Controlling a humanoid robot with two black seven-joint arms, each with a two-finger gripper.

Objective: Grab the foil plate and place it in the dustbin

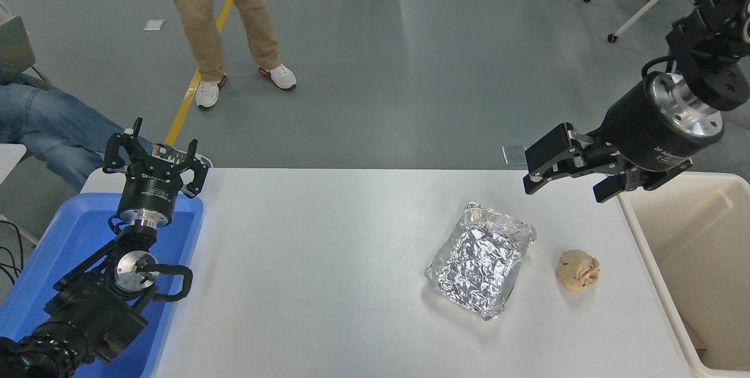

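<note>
Grey concrete floor stretches beyond the long white table (pixel 328 261), where a person in tan trousers (pixel 220 9) stands at the far side. At the table's right edge sits the large cream-beige plastic dustbin (pixel 644 231); at its left, a blue plastic tray (pixel 70 237) under the parked left gripper (pixel 155 158), jaws spread. The right gripper (pixel 565 181) hovers released, holding nothing, above and beyond the crinkled silver foil plate (pixel 481 258), which lies flat beside a small tan crumpled paper ball (pixel 579 271). Approach seems underway; next it must descend onto the plate's rim.
</note>
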